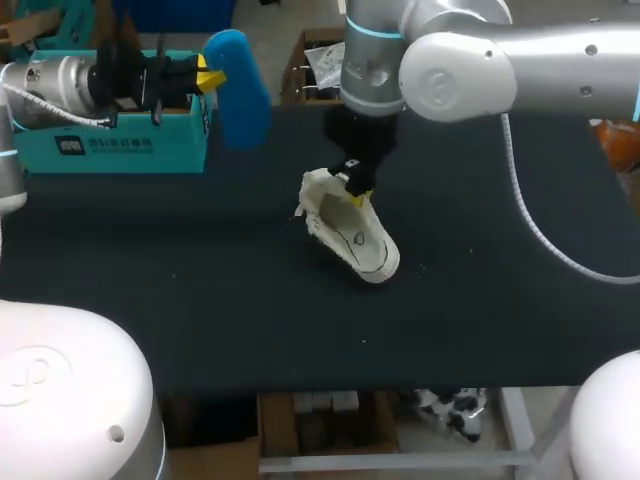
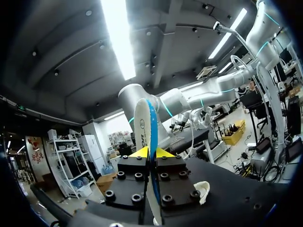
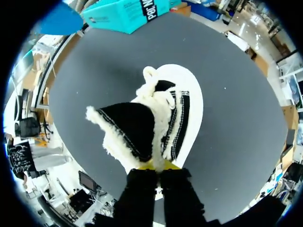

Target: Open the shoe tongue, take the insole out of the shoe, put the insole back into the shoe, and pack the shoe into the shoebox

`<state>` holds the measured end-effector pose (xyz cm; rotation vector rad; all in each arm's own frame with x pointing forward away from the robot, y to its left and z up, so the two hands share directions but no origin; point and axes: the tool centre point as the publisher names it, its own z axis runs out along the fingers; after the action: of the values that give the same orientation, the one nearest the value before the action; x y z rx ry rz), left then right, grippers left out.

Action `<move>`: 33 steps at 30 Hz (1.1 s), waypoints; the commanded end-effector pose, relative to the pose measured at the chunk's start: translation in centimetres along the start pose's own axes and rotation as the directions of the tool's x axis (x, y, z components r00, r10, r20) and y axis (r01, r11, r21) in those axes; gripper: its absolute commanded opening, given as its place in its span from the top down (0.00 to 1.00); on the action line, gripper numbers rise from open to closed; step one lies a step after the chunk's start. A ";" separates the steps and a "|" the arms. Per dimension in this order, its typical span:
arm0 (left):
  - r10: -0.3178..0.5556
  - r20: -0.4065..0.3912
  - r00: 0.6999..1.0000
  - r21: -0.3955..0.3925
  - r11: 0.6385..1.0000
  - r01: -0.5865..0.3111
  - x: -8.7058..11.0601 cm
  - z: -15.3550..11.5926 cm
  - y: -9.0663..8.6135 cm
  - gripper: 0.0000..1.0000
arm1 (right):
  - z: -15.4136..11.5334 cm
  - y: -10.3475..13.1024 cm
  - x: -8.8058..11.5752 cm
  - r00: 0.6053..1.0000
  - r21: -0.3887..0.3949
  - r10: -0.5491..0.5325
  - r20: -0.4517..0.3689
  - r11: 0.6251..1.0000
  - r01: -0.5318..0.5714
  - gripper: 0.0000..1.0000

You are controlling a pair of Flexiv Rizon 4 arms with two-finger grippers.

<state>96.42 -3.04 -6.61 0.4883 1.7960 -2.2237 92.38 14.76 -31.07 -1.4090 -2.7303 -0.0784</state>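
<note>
My left fingers (image 1: 207, 79) are clamping the blue insole (image 1: 240, 88) well left of the shoe (image 1: 352, 235), whose far end my right fingers (image 1: 356, 188) are pinching on the bench (image 1: 150, 285).

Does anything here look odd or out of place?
Yes. The blue insole is outside the white shoe. It is clamped edge-on in the left jaws and held in the air beside the teal shoebox. The shoe lies askew on the black table, its fleecy edge pinched by the right jaws.
</note>
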 end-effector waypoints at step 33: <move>-0.005 -0.286 0.958 0.129 0.991 0.044 -1.4 0.3 1.1 1.00 | -0.1 -5.0 -1.1 0.953 -0.253 0.296 -0.069 0.919 -0.303 0.00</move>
<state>98.30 -2.94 -6.82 0.8519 1.8038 -2.3951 90.31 11.61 -32.21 -1.8439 -2.5070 -0.4202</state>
